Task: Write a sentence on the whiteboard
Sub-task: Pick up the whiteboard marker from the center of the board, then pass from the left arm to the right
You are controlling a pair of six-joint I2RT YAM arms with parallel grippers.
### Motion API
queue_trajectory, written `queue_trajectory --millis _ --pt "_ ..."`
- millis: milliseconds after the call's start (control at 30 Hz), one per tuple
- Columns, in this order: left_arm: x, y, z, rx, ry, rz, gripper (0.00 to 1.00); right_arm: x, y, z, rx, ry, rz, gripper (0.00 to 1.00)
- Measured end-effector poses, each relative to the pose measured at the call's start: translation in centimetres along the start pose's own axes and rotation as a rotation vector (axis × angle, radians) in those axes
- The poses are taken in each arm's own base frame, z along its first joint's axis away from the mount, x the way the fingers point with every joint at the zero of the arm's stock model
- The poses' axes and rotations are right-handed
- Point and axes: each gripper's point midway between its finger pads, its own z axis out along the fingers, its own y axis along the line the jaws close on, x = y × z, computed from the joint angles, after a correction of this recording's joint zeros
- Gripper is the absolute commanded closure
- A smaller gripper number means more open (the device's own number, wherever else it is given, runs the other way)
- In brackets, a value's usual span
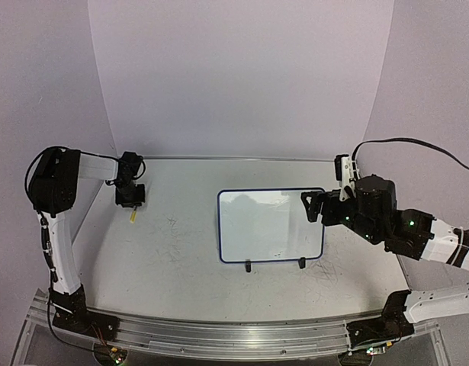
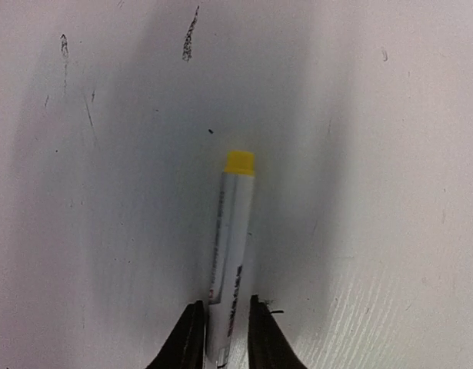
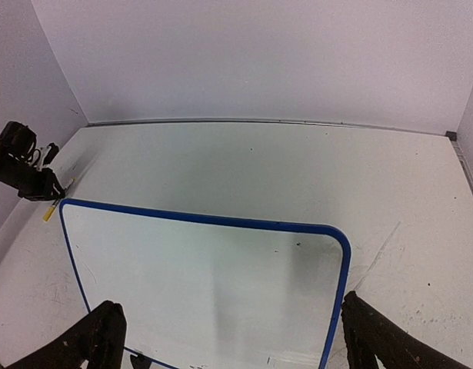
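One yellow-capped marker (image 2: 234, 246) on table (image 2: 390, 154), between left jaws; whiteboard (image 1: 271, 225) well apart

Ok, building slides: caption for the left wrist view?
Left gripper pinches a yellow-ended marker lying on the scuffed tabletop.

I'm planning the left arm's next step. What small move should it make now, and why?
Probably lift the marker straight up a little. The left gripper has its fingers against both sides of the barrel, yet the marker lies flat on the table, and the whiteboard is blank, so writing needs it raised first.
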Motion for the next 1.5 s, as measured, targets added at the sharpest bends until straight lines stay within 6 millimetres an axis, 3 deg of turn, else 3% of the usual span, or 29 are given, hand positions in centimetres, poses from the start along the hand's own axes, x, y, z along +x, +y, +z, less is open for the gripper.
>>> queue_trajectory --millis 100,267,333,433,533,667,733,767,800,867,933,1067,1200,1333,1500 --pt "0.1 0.4 0.0 -0.009 -0.008 -0.007 0.99 0.1 0.2 0.0 -0.014 0.005 0.008 0.02" --pt "1.0 0.4 -0.9 0.015 -0.009 -0.029 1.0 0.1 0.4 0.0 -0.023 0.009 0.02 0.02" --pt "1.8 0.2 -2.0 0.037 -0.001 -0.026 1.0 0.2 0.4 0.0 -0.022 0.011 0.026 0.02" --pt "2.0 -0.6 -5.5 0.089 -0.03 -0.02 1.0 0.4 0.5 0.3 -0.021 0.02 0.034 0.02" --pt "0.4 -3.2 -12.5 0.231 -0.158 0.003 1.0 0.6 1.0 0.6 -0.041 0.037 0.045 0.02" --pt "-1.1 -8.3 -26.2 0.544 -0.418 0.092 1.0 0.2 2.8 0.6 -0.124 0.065 0.067 0.02" --pt "-0.1 -10.9 -32.9 0.724 -0.522 0.164 1.0 -0.2 4.2 0.9 -0.191 0.09 0.086 0.04" --pt "0.6 -12.1 -35.3 0.798 -0.549 0.2 1.0 -0.5 5.1 1.2 -0.242 0.11 0.099 0.04" --pt "1.9 -13.6 -37.5 0.879 -0.567 0.247 1.0 -0.8 5.8 1.6 -0.287 0.129 0.115 0.04" --pt "4.5 -16.4 -40.1 1.0 -0.559 0.335 1.0 -1.1 7.0 2.5 -0.382 0.174 0.148 0.06" --pt "7.7 -19.4 -41.2 1.091 -0.51 0.429 1.0 -0.9 8.4 3.2 -0.474 0.226 0.168 0.09" --pt "14.1 -24.4 -39.0 1.139 -0.356 0.601 1.0 -0.5 11.5 3.1 -0.652 0.314 0.182 0.12" --pt "19.2 -27.0 -37.2 1.146 -0.262 0.738 1.0 -1.3 13.6 1.3 -0.802 0.328 0.175 0.24" --pt "21.6 -28.0 -36.8 1.16 -0.236 0.819 1.0 -1.9 15.0 0.2 -0.909 0.333 0.17 0.35" --pt "22.3 -28.2 -37.0 1.171 -0.249 0.871 1.0 -0.8 15.9 0.6 -0.969 0.381 0.185 0.46"
